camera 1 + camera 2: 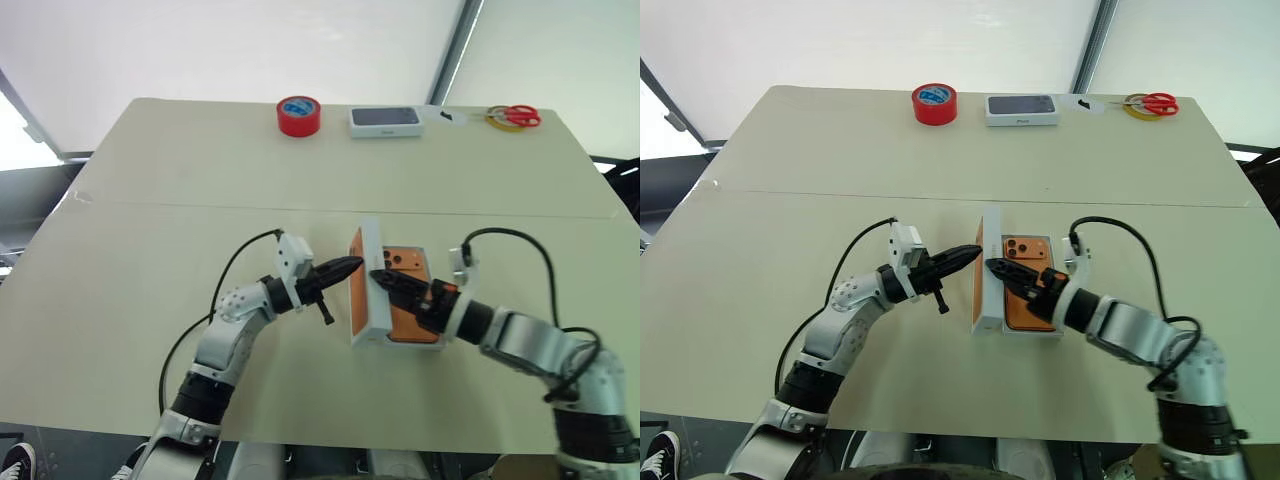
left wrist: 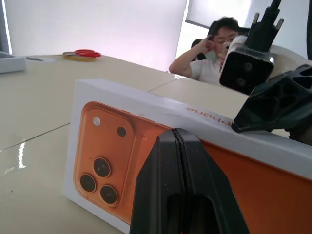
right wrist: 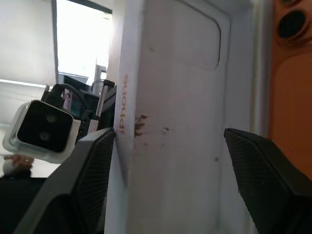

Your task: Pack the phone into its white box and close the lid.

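On the bench (image 1: 150,300), near centre, the phone (image 1: 410,295) lies camera side up in the white box (image 1: 420,342), long axis near-to-far, lenses at the far end. The lid (image 1: 366,285) stands on edge along its left side. The clenched left gripper (image 1: 352,264) touches the lid's printed face; the right gripper (image 1: 378,276) straddles its rim, released.

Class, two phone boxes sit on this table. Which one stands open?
The near one between the grippers: its lid stands on edge beside the orange phone. The far box with the dark top stays closed.
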You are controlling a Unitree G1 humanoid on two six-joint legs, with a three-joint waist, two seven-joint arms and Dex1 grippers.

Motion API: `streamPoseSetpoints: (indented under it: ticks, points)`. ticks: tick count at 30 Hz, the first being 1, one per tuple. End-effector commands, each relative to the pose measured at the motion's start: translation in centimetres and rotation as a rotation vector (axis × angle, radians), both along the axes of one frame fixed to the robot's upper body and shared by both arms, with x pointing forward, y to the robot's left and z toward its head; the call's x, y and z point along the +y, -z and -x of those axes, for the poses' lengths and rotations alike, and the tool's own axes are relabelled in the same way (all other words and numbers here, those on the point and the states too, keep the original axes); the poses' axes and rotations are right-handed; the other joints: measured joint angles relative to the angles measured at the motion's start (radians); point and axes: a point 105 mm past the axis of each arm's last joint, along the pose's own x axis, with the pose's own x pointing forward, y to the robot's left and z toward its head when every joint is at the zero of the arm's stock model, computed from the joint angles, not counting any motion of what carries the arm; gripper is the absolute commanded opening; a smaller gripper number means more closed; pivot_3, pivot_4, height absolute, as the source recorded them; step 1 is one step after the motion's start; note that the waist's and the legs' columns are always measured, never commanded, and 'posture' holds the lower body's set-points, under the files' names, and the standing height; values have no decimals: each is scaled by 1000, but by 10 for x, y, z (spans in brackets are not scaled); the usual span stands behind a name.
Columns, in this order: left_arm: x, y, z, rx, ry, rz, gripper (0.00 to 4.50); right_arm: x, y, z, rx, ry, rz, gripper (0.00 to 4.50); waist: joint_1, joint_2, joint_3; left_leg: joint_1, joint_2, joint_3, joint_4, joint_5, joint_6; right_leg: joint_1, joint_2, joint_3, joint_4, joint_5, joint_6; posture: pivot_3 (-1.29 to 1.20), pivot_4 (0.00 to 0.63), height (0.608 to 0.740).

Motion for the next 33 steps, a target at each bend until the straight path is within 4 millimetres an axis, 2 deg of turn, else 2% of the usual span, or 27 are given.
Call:
streamPoseSetpoints:
  ticks: [1,2,4,7,8,10,11,14,16,18,21,25,29,33]
  points:
    - [-11,-3,4,-28,36,8,0,-45,-29,-26,-181,117,175,3476,-2,0,0,0,0,0,1,0,1,0,0,0,0,0,0,0,150,740]
    - [-12,-2,5,-27,40,5,0,-56,-37,-34,-232,139,235,3476,-3,0,0,0,0,0,2,0,1,0,0,0,0,0,0,0,150,740]
    - [-11,-1,8,-17,51,7,0,-64,-48,-41,-334,124,349,3476,-2,1,0,0,0,0,2,0,1,0,1,0,0,0,1,0,150,740]
    - [-6,2,9,-9,45,-2,0,-68,-48,-47,-401,106,435,3476,-1,1,0,0,2,-1,0,-1,1,-1,3,0,-1,0,0,0,150,740]
    - [0,4,9,0,34,-8,0,-70,-41,-50,-449,97,554,2957,-1,1,0,0,2,-1,0,-1,1,0,3,0,-1,0,0,0,150,740]
    - [9,4,8,1,18,-21,0,-73,-32,-55,-570,66,799,2264,-2,1,0,0,2,-1,1,-1,1,-1,3,0,-1,0,0,0,150,740]
    - [13,4,8,0,13,-29,0,-75,-28,-55,-648,38,918,1673,-2,1,0,0,1,0,1,-1,1,-1,2,0,-1,0,1,0,150,740]
    - [22,9,8,-2,8,-99,0,-79,-18,-54,-709,-12,996,75,2,1,0,-1,1,-1,2,-1,1,0,2,0,-1,0,1,0,150,740]
    - [25,21,6,-37,-1,-198,0,-84,-13,-53,-796,-81,1162,21,4,2,0,0,1,-1,2,-1,1,0,1,0,0,0,1,0,150,740]
    - [21,32,1,4,-1,-240,0,-88,-3,-51,-843,-143,1291,21,14,2,0,0,1,0,3,-1,1,0,1,0,0,0,1,0,150,740]
    - [2,31,-1,21,40,-242,0,-90,-5,-53,-832,-102,1244,21,22,1,0,0,1,0,3,0,1,0,1,0,0,0,1,0,150,740]
    - [-13,45,5,9,123,-382,0,-74,-6,-43,-873,-192,1196,21,20,1,0,0,0,0,4,0,1,1,1,0,0,0,1,0,150,740]
    - [-25,30,1,0,140,-330,0,-71,1,-30,-881,-307,1225,21,18,2,0,0,1,-1,4,0,0,1,1,0,0,0,1,0,150,740]
    - [-33,17,-1,-25,143,-290,0,-77,2,-30,-865,-300,1250,21,21,2,0,0,1,-1,5,0,0,1,1,0,2,0,1,0,150,740]
